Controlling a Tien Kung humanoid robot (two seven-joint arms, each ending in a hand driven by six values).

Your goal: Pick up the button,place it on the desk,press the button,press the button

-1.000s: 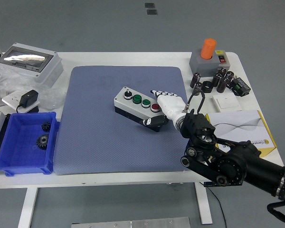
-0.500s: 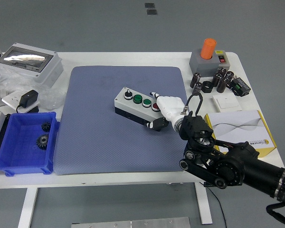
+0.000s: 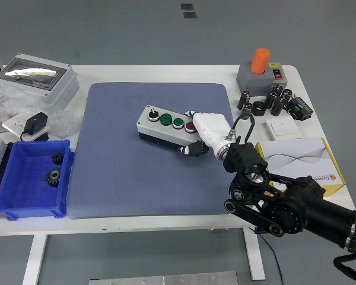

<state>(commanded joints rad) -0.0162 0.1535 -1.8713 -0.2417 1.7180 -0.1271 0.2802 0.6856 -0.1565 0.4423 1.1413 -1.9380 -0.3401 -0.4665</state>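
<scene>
Button box (image 3: 166,127) has shifted toward the tabletop's (image 3: 166,222) left edge since earlier; right hand (image 3: 206,132) grips its right end. Lettering illegible.

Right arm: I see it reaching in from the lower right, wrist bent.
Right hand (image 3: 202,132): white, fingers curled, grasping.

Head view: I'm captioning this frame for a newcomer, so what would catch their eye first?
First, the robot's white right hand, fingers curled on the right end of the grey button box, mid-way across the blue-grey mat. Next, the orange cylinder standing on a grey base at the table's far right corner. Then the bright blue bin at the left edge, with small dark gears inside.
</scene>
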